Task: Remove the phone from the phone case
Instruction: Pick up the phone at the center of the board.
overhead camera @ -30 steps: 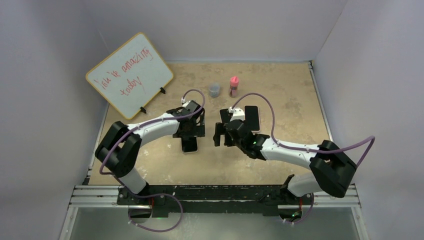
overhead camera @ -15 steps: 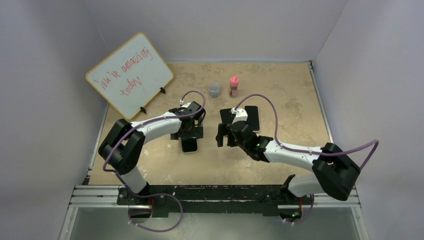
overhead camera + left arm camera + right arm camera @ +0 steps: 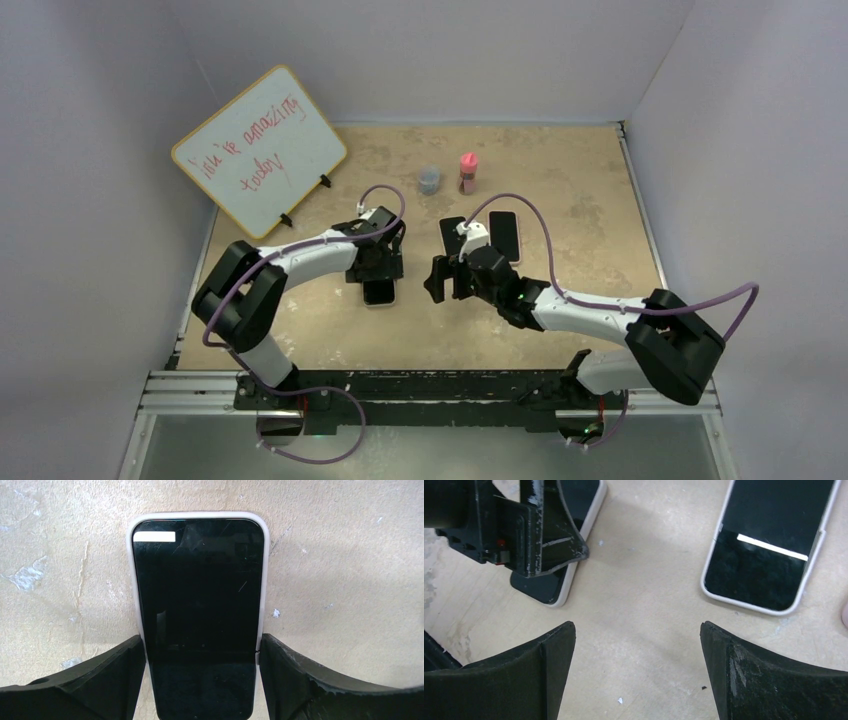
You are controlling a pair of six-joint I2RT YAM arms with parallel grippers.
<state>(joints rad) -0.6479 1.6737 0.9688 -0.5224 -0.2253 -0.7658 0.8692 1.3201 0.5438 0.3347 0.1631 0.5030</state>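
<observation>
A phone (image 3: 200, 595) with a black screen lies flat on the table in a white phone case (image 3: 200, 515). My left gripper (image 3: 202, 650) straddles its far half, one finger pressed against each long side of the case. From above, the left gripper (image 3: 378, 272) covers the far end of the phone (image 3: 378, 292). My right gripper (image 3: 638, 630) hangs open over bare table just right of it, holding nothing. The right wrist view also shows the left gripper's fingers (image 3: 549, 540) on the phone (image 3: 544, 587).
A second dark phone in a white case (image 3: 769, 545) lies behind the right gripper (image 3: 440, 278). A grey cup (image 3: 429, 180) and a pink bottle (image 3: 467, 172) stand farther back. A whiteboard (image 3: 260, 150) leans at the back left.
The left gripper's jaws have narrowed from wide open onto the sides of the phone case. The right gripper has drifted a little nearer and to the left, still open.
</observation>
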